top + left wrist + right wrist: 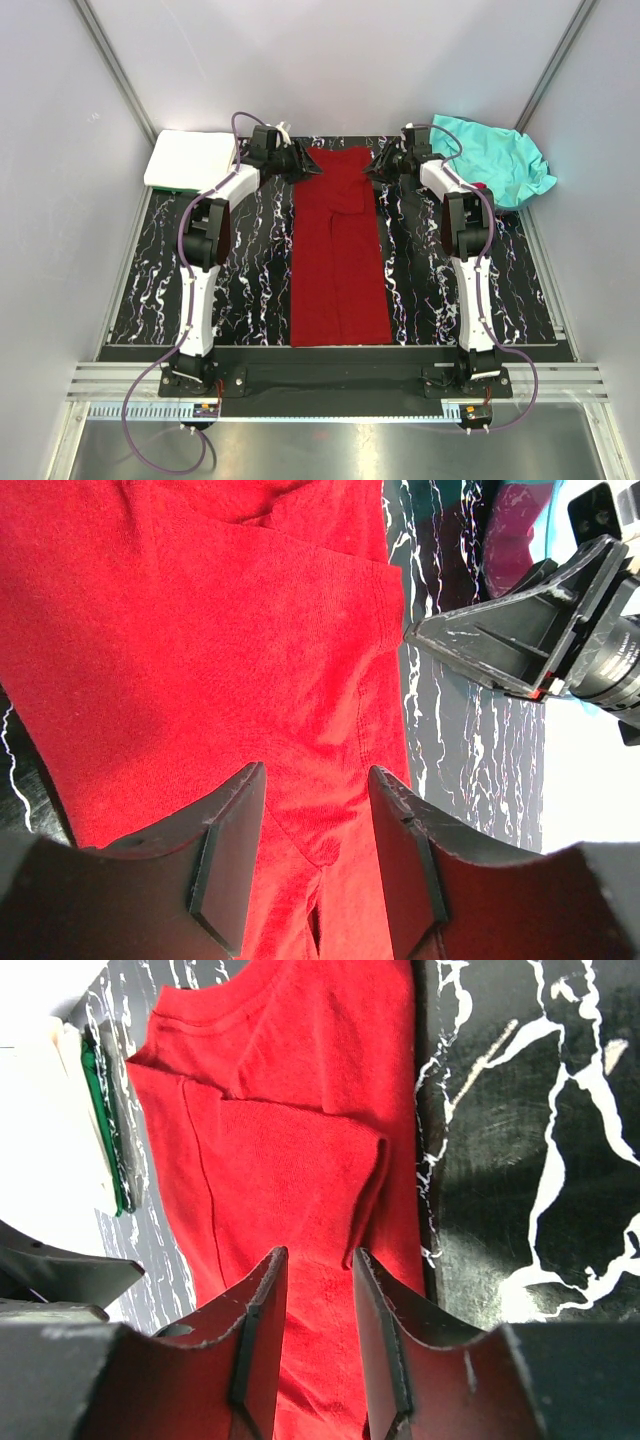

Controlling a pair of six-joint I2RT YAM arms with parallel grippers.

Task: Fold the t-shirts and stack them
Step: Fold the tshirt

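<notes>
The dark red shirt (338, 250) lies folded into a long strip down the middle of the marbled mat (250, 290). The left gripper (310, 167) and the right gripper (374, 168) flank its far end, fingers spread over the cloth. A turquoise shirt (495, 155) lies crumpled far right. A white folded shirt (190, 158) sits far left on a green one (105, 1130).

Dark red shirt (338, 250), turquoise shirt (497, 157), black mat (250, 285) veined white.
</notes>
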